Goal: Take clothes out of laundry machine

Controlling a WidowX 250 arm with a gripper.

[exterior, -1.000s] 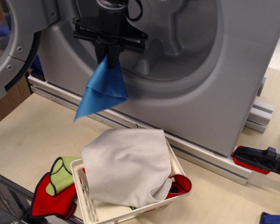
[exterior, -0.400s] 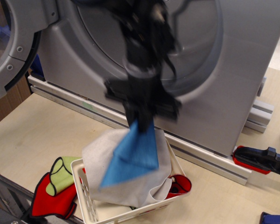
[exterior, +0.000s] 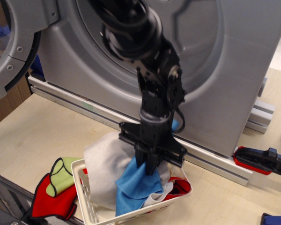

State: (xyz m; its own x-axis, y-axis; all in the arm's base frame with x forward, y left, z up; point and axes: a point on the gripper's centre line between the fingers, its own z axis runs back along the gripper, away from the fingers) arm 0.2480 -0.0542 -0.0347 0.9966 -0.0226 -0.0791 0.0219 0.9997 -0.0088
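The bright blue cloth [exterior: 136, 187] lies crumpled in the white slotted basket [exterior: 86, 199], on top of the pale grey cloth [exterior: 103, 164]. My gripper [exterior: 149, 169] hangs straight down over the basket, its black fingers closed on the top of the blue cloth. The grey laundry machine [exterior: 234, 70] stands behind, its round drum opening [exterior: 192, 42] partly covered by my arm. Its round door [exterior: 9, 42] stands open at the far left.
Red and green cloths [exterior: 54, 187] lie on the wooden table left of the basket. A red-and-black clamp [exterior: 260, 159] sits at the right, by the machine's aluminium base rail [exterior: 70, 101].
My gripper has come down to the right, carrying the blue cloth from in front of the opening into the basket, where the cloth now rests.
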